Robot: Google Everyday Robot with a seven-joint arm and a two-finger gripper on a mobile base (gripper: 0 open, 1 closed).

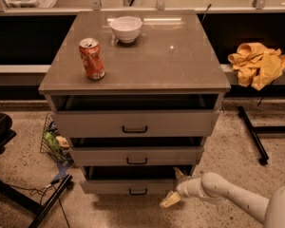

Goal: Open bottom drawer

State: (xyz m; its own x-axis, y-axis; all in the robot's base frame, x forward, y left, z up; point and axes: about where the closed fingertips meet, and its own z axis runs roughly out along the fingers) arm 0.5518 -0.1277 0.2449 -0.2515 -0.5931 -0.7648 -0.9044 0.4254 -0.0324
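Observation:
The bottom drawer [109,186] is the lowest, narrowest of three grey-beige drawer fronts and stands pulled out a little, with a dark gap above it. Its small black bar handle [138,192] is at the middle of the front. My gripper [175,188] reaches in from the lower right on a white arm [228,194]. It sits at the drawer's right end, to the right of the handle and apart from it. One fingertip [170,201] points down-left below the drawer front and the other points up by the drawer's right corner, so the gripper is open and empty.
The middle drawer [136,155] and top drawer [134,123] also stand slightly out. A red can [91,59] and a white bowl [126,28] are on the cabinet top [171,56]. A wire basket [52,144] and a black stand leg [42,208] lie at the left, a yellow cloth [258,63] and a black bar [252,134] at the right.

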